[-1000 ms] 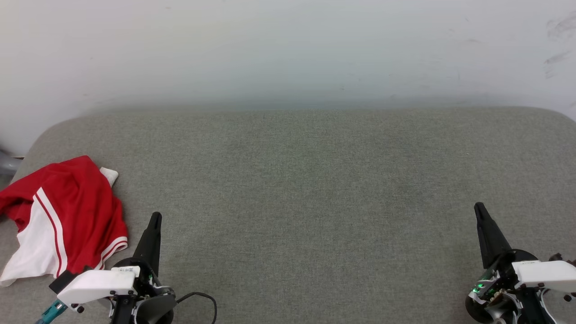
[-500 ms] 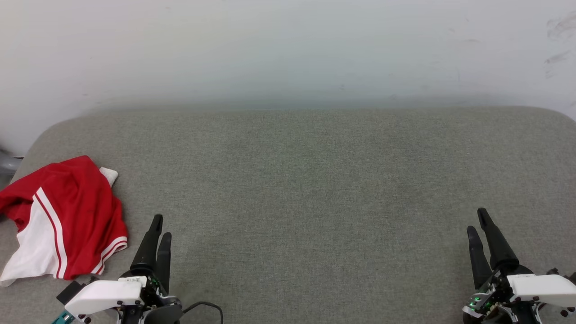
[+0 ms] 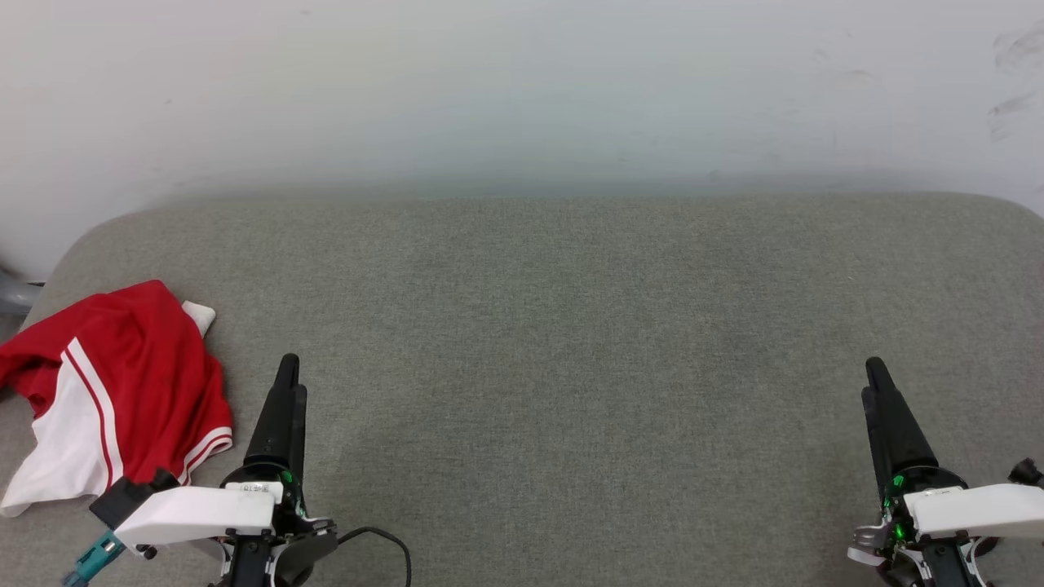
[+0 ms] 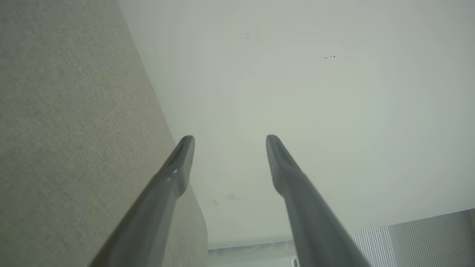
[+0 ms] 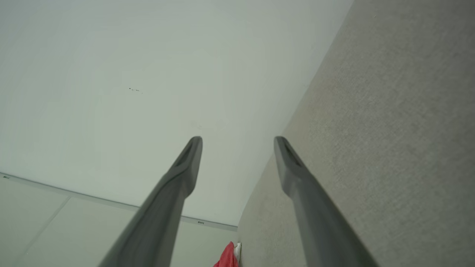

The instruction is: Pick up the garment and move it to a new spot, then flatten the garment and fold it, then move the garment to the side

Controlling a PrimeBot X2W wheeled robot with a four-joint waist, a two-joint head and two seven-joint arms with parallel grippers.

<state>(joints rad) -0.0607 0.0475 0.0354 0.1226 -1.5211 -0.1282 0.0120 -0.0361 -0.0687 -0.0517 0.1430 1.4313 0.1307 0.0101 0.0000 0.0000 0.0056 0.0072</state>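
Note:
The garment (image 3: 122,383) lies crumpled at the left edge of the grey fabric surface (image 3: 571,326), red with a white panel and red-white striped trim; its lettering is hidden. My left gripper (image 3: 289,377) hovers just right of it, not touching, fingers pointing at the far wall. In the left wrist view the left gripper (image 4: 230,139) stands open with nothing between its fingers. Far to the right my right gripper (image 3: 874,377) is likewise open and empty, as the right wrist view shows (image 5: 238,139). A red scrap of the garment (image 5: 227,257) peeks in at that view's bottom.
A white wall (image 3: 522,98) rises behind the padded surface, whose far corners are rounded. A black cable (image 3: 379,542) loops near my left wrist. A grey object (image 3: 12,295) sits past the left edge.
Both grippers have gone from shut to open. Both arms rose slightly. The garment has not moved.

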